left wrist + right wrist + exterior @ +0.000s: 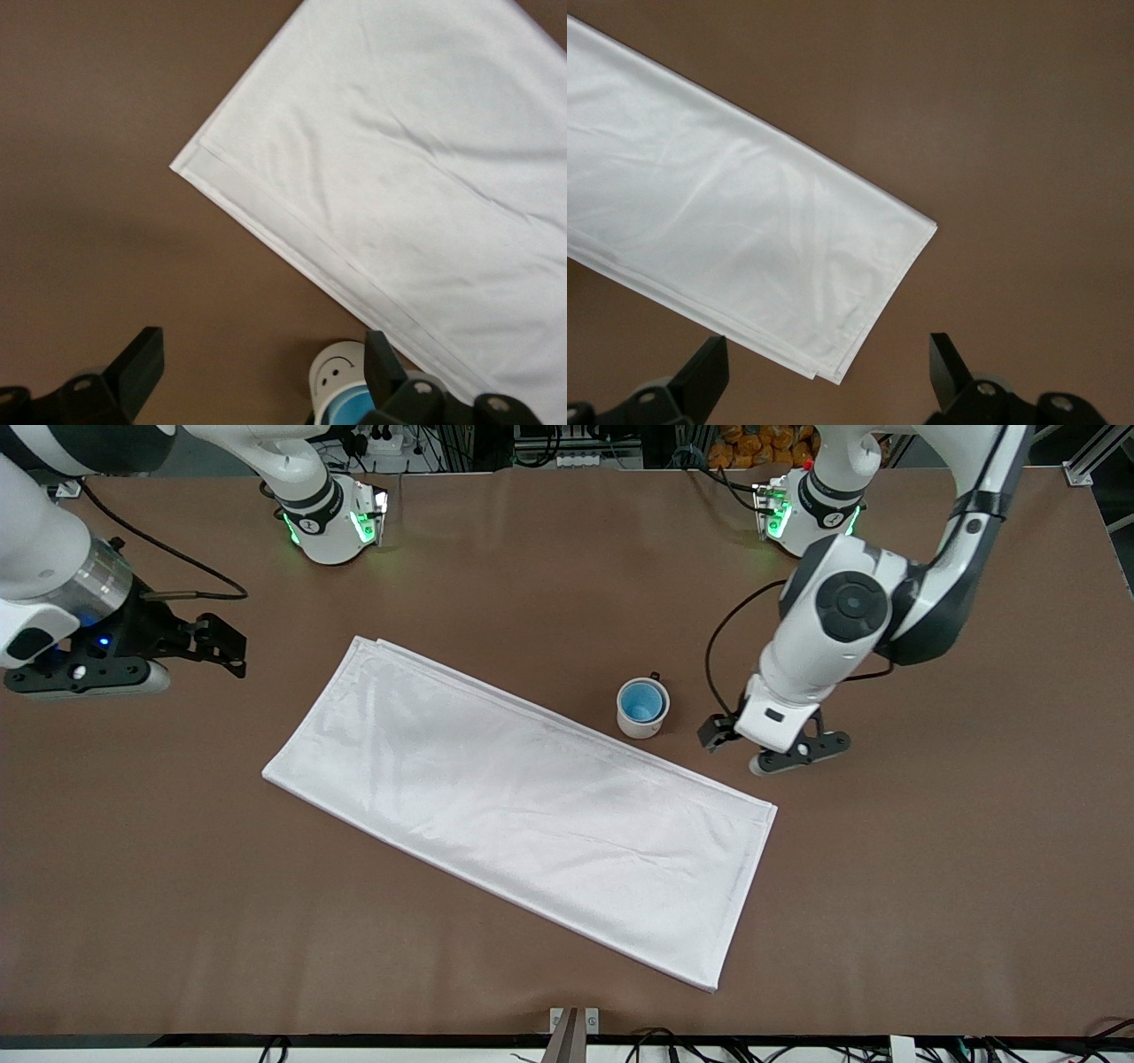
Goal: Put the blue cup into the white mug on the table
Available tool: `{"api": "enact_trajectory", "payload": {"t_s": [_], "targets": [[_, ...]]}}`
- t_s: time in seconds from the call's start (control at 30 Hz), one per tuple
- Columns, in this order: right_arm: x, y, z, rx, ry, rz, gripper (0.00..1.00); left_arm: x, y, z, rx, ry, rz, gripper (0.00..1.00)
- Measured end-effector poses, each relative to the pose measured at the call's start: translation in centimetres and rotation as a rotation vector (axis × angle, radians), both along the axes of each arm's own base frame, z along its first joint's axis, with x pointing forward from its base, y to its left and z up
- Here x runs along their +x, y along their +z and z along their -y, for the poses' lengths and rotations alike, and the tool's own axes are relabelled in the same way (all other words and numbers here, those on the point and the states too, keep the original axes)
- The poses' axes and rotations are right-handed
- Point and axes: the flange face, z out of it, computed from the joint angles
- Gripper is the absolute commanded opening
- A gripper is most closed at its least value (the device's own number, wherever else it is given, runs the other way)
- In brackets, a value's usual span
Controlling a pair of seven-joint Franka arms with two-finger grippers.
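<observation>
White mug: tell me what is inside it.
The blue cup sits inside the white mug, its rim about level with the mug's rim. The blue cup's inside looks empty. Its outer wall and the mug's bottom are covered and cannot be seen.

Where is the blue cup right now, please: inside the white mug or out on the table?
Inside. The blue cup sits upright within the white mug, its blue rim ringed by the mug's wall, with the open left hand beside it.
</observation>
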Motion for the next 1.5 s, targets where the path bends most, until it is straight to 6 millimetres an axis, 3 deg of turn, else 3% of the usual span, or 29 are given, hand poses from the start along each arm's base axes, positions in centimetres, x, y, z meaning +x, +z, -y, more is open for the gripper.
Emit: {"api": "enact_trajectory", "payload": {"t_s": [0.17,0.4,0.53,0.7,0.93,1.13,1.23,1.5], "targets": [[0.0,0.4,1.7,0.0,0.002,0.007,1.0,1.5,0.9,-4.7,0.019,-0.05,-0.013,1.0],[0.0,0.9,3.0,0.001,-0.011,0.015,1.0,2.0,2.6,-10.4,0.064,-0.155,-0.034,1.0],[-0.2,1.2,3.2,0.021,-0.018,0.019,1.0,1.3,3.5,-14.4,0.098,-0.234,-0.04,1.0],[-0.5,1.8,3.2,0.046,-0.022,0.028,1.0,-1.3,4.6,-18.7,0.117,-0.285,-0.049,1.0],[-0.9,2.6,3.2,0.048,-0.021,0.04,1.0,-4.8,5.5,-19.0,0.117,-0.306,-0.055,1.0],[-1.0,2.7,3.2,0.049,-0.02,0.042,1.0,-5.1,7.0,-18.9,0.116,-0.308,-0.017,1.0],[-1.0,2.7,3.2,0.049,-0.02,0.041,1.0,-4.1,9.6,-19.1,0.116,-0.297,0.05,1.0],[-1.1,2.8,3.2,0.049,-0.019,0.039,1.0,-2.2,19.5,-21.1,0.124,-0.284,0.208,1.0]]}}
